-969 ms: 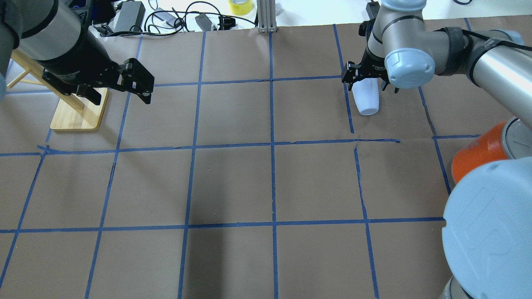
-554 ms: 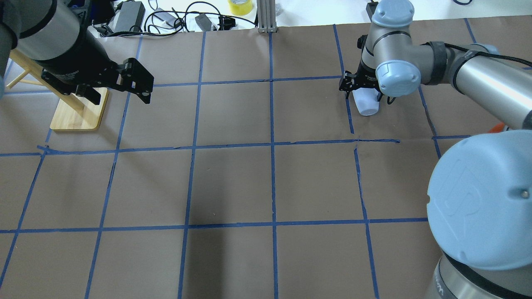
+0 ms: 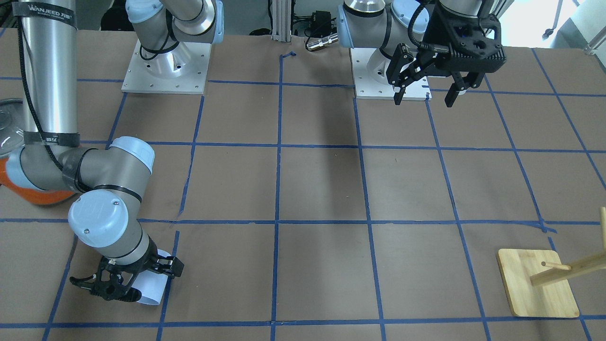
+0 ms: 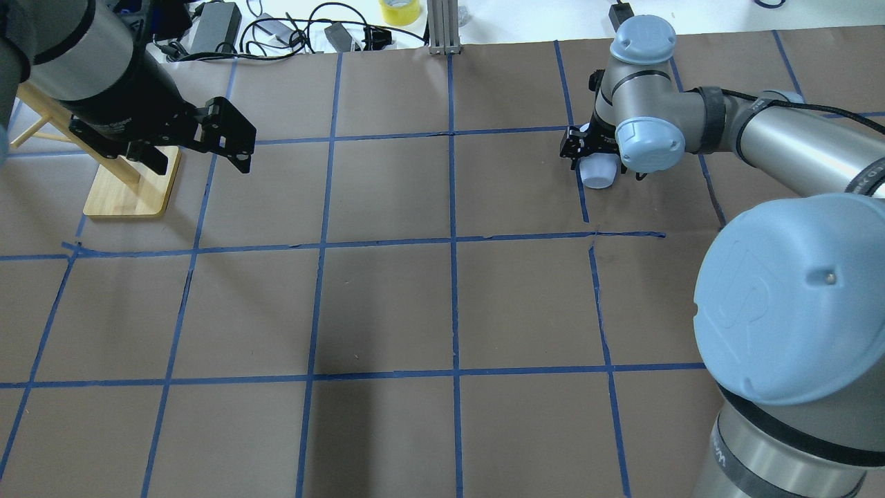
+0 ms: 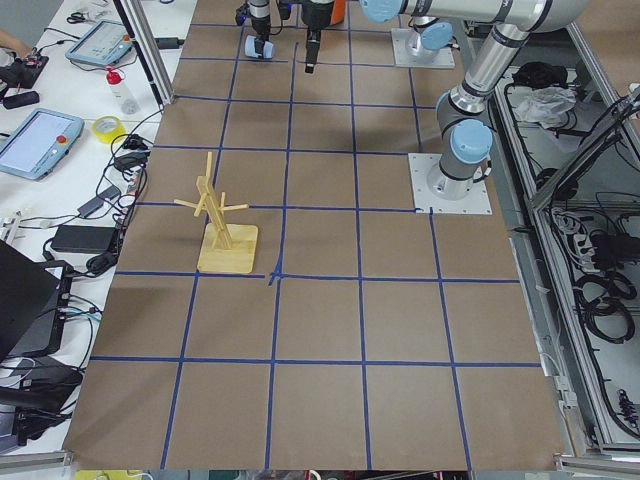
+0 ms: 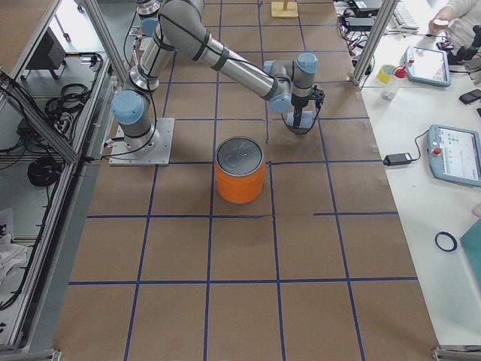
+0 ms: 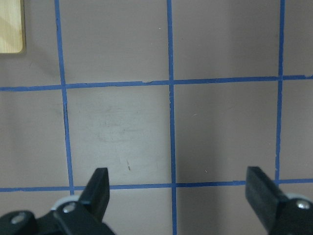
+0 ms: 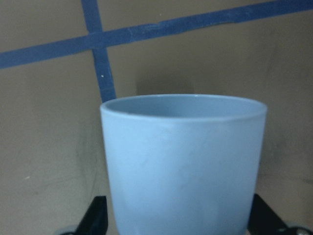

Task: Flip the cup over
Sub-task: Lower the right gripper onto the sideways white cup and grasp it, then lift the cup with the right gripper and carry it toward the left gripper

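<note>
The pale blue-white cup sits between the fingers of my right gripper at the far right of the table, by a blue tape line. In the front-facing view the cup is tilted, its rim down near the paper. In the right wrist view the cup fills the frame and both fingers are open at its sides. My left gripper hangs open and empty above the far left of the table, with its fingers wide apart.
A large orange can with a silver top stands on the right side, near the right arm's forearm. A wooden peg stand sits at the far left. Cables and a tape roll lie beyond the table's far edge.
The right gripper has come down, open, around the cup, which now looks shorter and more on end from above. The right elbow has swung over the orange can. The left arm has not moved.
</note>
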`<act>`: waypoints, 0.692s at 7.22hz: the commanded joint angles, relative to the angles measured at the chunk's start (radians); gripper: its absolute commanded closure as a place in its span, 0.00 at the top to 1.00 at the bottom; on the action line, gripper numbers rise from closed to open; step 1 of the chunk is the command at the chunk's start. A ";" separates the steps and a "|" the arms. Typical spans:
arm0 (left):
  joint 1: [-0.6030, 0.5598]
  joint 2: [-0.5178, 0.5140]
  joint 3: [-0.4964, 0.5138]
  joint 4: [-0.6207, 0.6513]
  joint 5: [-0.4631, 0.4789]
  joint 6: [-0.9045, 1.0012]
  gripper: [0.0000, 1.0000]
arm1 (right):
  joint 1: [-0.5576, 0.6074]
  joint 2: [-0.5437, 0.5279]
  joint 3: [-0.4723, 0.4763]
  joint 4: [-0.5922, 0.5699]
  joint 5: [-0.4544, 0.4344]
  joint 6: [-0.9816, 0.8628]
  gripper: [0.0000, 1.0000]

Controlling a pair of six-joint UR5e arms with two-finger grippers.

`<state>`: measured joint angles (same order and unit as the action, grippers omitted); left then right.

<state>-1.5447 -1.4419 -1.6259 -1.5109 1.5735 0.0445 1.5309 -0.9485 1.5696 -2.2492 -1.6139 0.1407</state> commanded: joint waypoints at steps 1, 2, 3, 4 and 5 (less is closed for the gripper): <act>0.000 0.000 0.000 0.000 0.000 0.000 1.00 | 0.000 0.010 -0.005 -0.053 -0.001 0.003 1.00; 0.000 0.000 0.000 0.000 0.000 0.002 1.00 | 0.000 0.023 -0.006 -0.096 -0.001 0.007 1.00; 0.000 0.000 0.000 0.000 0.000 0.000 1.00 | 0.000 0.028 -0.013 -0.128 0.000 0.016 0.84; -0.002 0.000 0.000 0.000 0.000 0.000 1.00 | 0.000 0.028 -0.013 -0.163 0.002 0.017 0.58; -0.002 0.000 0.000 0.000 0.000 0.002 1.00 | 0.000 0.028 -0.014 -0.164 0.003 0.016 0.36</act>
<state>-1.5455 -1.4419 -1.6260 -1.5110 1.5738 0.0449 1.5309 -0.9216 1.5575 -2.3948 -1.6125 0.1558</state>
